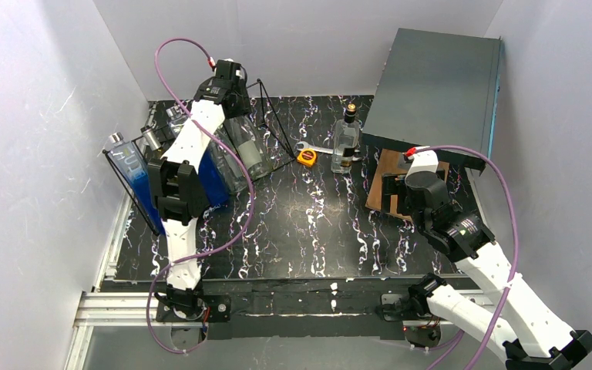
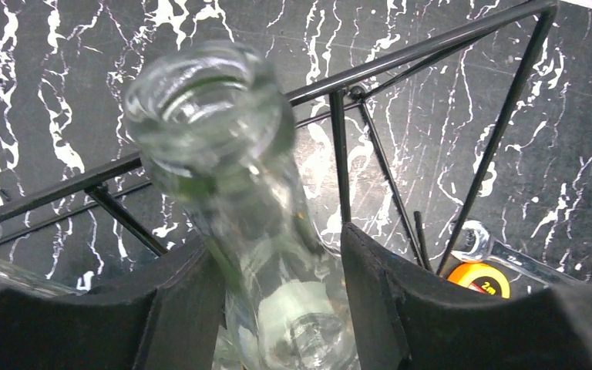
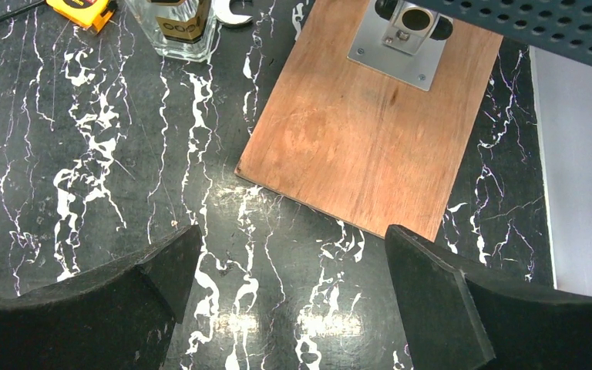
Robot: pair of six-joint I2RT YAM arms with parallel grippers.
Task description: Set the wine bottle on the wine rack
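- Black fingers (image 2: 177,308) of the left gripper (image 2: 281,250) flank the neck of the wine bottle (image 2: 239,193). One finger touches the glass and a sliver of gap shows at the other, so it cannot be told whether the grip is firm.
- Wine bottle: clear glass, with its open mouth facing the wrist camera and its long axis running away from the gripper toward the base. In the overhead view it lies aslant in the right end of the rack, mouth toward the back wall and base toward the near right.
- Wine rack (image 2: 338,162): black wire bars just behind the neck, standing at the back left of the table (image 3: 85,154). A blue bottle (image 1: 132,176) lies at its left end.
- Just beside the rack's right end lie a tape measure (image 1: 306,157) and a wrench (image 1: 314,148), then an upright square bottle (image 1: 345,139).
- Right gripper (image 3: 291,235): jaws spread wide with nothing between them, hovering over the table beside a wooden board (image 3: 362,139) that lies under the dark grey box (image 1: 435,85).
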